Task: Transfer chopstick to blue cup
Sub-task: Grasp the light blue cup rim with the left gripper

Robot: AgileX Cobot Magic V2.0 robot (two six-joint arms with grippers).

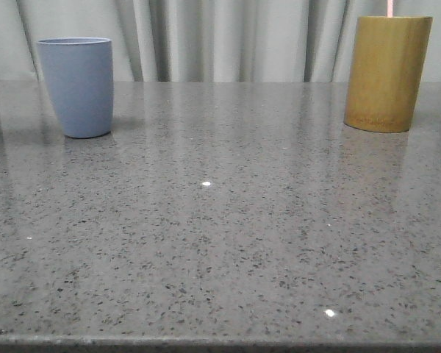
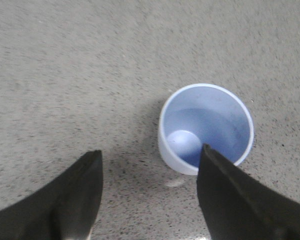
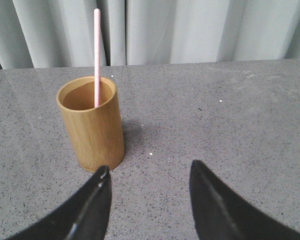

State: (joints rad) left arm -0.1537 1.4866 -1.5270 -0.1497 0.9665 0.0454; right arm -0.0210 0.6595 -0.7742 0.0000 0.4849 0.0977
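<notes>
The blue cup stands upright at the far left of the grey table. From above in the left wrist view it is empty. My left gripper is open above the table, and one finger overlaps the cup's rim in that view. A pale pink chopstick stands in the yellow-brown bamboo holder. In the front view only its tip shows above the holder at the far right. My right gripper is open and empty, short of the holder. Neither gripper shows in the front view.
A speckled grey stone table runs to a front edge at the bottom of the front view. Grey curtains hang right behind the table.
</notes>
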